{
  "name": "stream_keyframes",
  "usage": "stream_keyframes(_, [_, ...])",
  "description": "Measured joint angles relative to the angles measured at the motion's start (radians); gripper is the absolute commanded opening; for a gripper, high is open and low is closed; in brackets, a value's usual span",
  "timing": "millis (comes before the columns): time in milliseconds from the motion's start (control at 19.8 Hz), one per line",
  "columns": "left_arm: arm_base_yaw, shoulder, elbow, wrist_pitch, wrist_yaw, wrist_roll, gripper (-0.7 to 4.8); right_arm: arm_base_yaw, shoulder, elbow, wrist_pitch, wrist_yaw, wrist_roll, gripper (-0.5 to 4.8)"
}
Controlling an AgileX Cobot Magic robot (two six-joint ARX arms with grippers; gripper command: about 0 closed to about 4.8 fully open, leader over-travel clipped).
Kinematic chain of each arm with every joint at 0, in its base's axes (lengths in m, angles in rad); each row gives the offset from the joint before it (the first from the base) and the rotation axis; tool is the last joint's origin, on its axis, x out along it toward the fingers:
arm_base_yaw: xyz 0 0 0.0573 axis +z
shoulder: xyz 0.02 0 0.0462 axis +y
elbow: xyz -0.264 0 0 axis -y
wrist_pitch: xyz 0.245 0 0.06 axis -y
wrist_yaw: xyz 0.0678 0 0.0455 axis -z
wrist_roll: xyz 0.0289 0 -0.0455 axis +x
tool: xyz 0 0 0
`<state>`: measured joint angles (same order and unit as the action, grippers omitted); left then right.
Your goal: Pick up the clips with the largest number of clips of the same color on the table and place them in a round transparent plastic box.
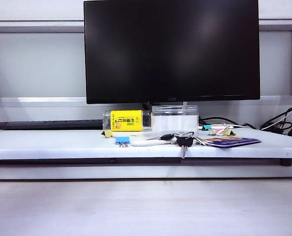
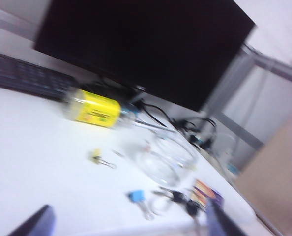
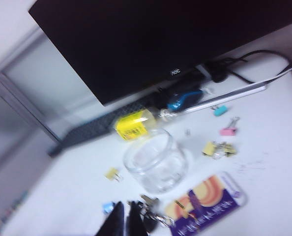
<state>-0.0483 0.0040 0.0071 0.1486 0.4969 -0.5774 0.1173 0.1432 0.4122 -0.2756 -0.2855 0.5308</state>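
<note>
a large black monitor [image 1: 171, 49] stands at the back of the white table [image 1: 62, 140], screen dark. a dark keyboard [image 2: 23, 76] lies along the rear of the table to one side of the monitor's foot.

the round transparent plastic box [image 3: 156, 160] sits upright and open-topped near the middle of the table, in front of the monitor; nothing can be made out inside it. just beside it lies a clear container with a yellow label [image 1: 126, 120], on its side.

a purple and orange card [image 3: 210, 204] lies flat toward the front edge, with a bunch of keys [image 1: 181, 139] touching its end.

the clips: one pale-yellow clip [image 2: 96, 156] rests alone on the table near the labelled container, apart from the box; two more [image 3: 217, 148] lie together on the box's other side. a blue clip [image 1: 122, 140] sits near the front edge, a pink clip [image 3: 228, 131] and a teal clip [image 3: 219, 110] further back.

left gripper [image 2: 126, 228]: only two dark fingers show at the frame edge, spread far apart, nothing between them, above the front of the table.

right gripper [image 3: 125, 221]: fingers pressed nearly together, pinching nothing, held out in front of the table.
</note>
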Motion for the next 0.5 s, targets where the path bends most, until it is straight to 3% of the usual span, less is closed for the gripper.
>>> stream_keyframes(252, [0.000,0.000,0.075,0.001,0.039,0.002,3.69,0.000,0.367,0.298,-0.298,0.080,-0.166,0.24])
stream_keyframes(403, [0.000,0.001,0.132,-0.022,0.044,0.050,3.69,0.002,0.506,0.352,-0.353,0.079,-0.209,0.29])
stream_keyframes(504, [0.000,0.002,0.197,-0.105,0.048,0.103,3.68,0.030,0.639,0.380,-0.333,0.071,-0.216,0.48])
